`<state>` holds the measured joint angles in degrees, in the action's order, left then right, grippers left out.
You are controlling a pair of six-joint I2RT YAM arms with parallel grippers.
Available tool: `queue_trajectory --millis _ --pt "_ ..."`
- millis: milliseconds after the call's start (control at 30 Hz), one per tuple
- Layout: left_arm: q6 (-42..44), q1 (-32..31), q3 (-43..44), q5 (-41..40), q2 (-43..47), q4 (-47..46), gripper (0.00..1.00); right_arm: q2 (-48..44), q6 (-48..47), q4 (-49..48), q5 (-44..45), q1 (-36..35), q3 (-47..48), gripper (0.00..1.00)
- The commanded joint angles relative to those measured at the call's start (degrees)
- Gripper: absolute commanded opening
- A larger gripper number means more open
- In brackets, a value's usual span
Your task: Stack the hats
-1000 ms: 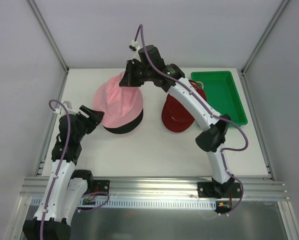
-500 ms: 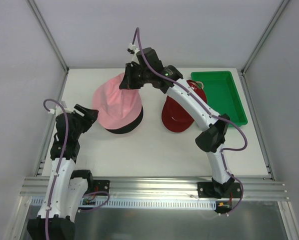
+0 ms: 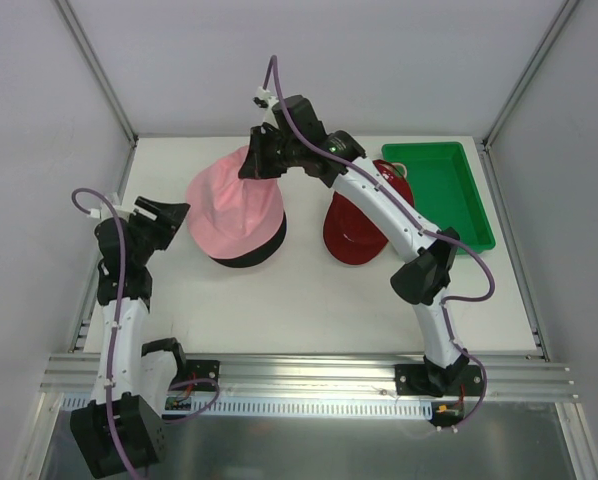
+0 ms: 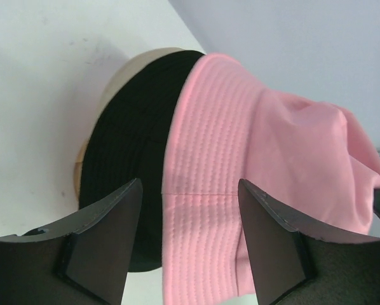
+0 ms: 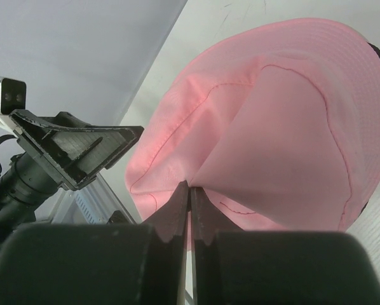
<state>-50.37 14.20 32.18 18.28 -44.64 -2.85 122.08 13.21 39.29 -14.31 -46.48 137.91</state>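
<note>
The pink hat (image 3: 237, 205) is held up over the black hat (image 3: 245, 256) left of the table's middle. My right gripper (image 3: 259, 162) is shut on a fold of pink fabric at the hat's far top edge; the right wrist view shows that pinch (image 5: 190, 188). My left gripper (image 3: 179, 218) hangs open just left of the pile, touching nothing. In the left wrist view its open jaws (image 4: 189, 190) frame the pink hat's brim (image 4: 241, 140), with the black hat (image 4: 126, 127) beside it and a tan edge (image 4: 114, 73) under the black one. The red cap (image 3: 351, 235) lies to the right.
A green tray (image 3: 441, 185) sits at the back right corner of the white table (image 3: 309, 300). The right arm stretches over the red cap. Grey walls and metal posts enclose the table on three sides.
My left arm has drawn back to the left, away from the hat pile, its jaws narrowing a little. The right gripper stayed in place with the pink fabric pinched in it.
</note>
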Motion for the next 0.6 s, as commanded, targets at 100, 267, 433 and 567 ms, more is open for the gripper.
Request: queue_trajectory --millis 100,267,433,567 --pt "-6.49 2.24 -3.53 11.41 -4.39 -14.54 0.6 -2.37 -1.08 -0.35 0.42 -0.98 -0.01 0.02" --pt "-9.21 3.03 -4.85 14.23 -8.53 -19.9 0.54 -2.73 -1.08 -0.44 0.59 -0.98 -0.62 0.02" --pt "-10.01 4.0 -5.29 14.24 -9.32 -20.88 0.38 -3.78 -1.52 -0.61 1.38 -1.07 -2.29 0.02" --pt "-9.92 4.79 -5.11 13.89 -9.41 -20.09 0.21 -4.13 -1.61 -0.7 1.82 -1.16 -2.55 0.05"
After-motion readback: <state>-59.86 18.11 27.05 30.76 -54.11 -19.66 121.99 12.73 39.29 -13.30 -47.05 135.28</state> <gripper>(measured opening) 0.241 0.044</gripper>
